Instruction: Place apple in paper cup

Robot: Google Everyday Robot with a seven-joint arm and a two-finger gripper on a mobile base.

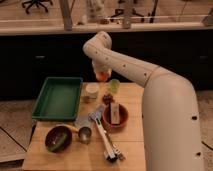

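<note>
On your far left sits the green tray (pixel 57 97), with a dark bowl (pixel 57 139) holding something green in front of it, and neither has a part in this job. Moving right, a small metal cup (pixel 85 134) stands near the front of the wooden table (pixel 131 150). Behind it, toward the back edge, is your target, the paper cup (pixel 92 90), upright with its mouth open and nothing visible inside. Just to the right of that cup and higher up, the gripper (pixel 101 71) hangs at the end of the arm (pixel 130 67). It is pinching the apple (pixel 103 76), which rides clear of the table against the dark background. By my reading, you are in the carry step: the fruit is lifted but not yet over the cup. The next move calls for a short shift to the left and toward you until the apple is centred over the rim, then a careful lowering before you let go. The fruit looks about as wide as the mouth, so an off-centre release could tip the cup. Keep clear of the pale green cup (pixel 114 86) just right of the apple and the small brown lump (pixel 107 98) in front of it. Farther right, the terracotta bowl (pixel 123 125) holds a boxy item, and long utensils (pixel 106 142) lie beside it.
</note>
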